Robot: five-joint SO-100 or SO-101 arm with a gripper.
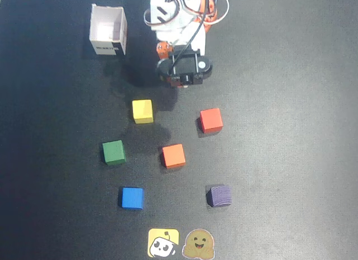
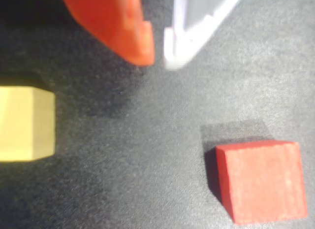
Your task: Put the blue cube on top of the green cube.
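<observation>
The blue cube (image 1: pixel 132 197) sits on the black mat at the lower left in the overhead view. Directly above it in that view is the green cube (image 1: pixel 113 152), about one cube width away and untouched. The arm (image 1: pixel 182 67) is folded near its base at the top, well away from both cubes. In the wrist view my gripper (image 2: pixel 158 61) points down at bare mat. Its orange finger (image 2: pixel 123 27) and white finger (image 2: pixel 197 27) nearly meet at the tips with nothing between them. Neither the blue nor the green cube appears in the wrist view.
A yellow cube (image 1: pixel 142 110) (image 2: pixel 24 123) and a red cube (image 1: pixel 211 119) (image 2: pixel 261 179) lie just below the gripper. An orange cube (image 1: pixel 173 155) and a dark purple cube (image 1: pixel 219 195) lie further down. An open white box (image 1: pixel 108 31) stands top left. Two stickers (image 1: pixel 179 244) mark the bottom edge.
</observation>
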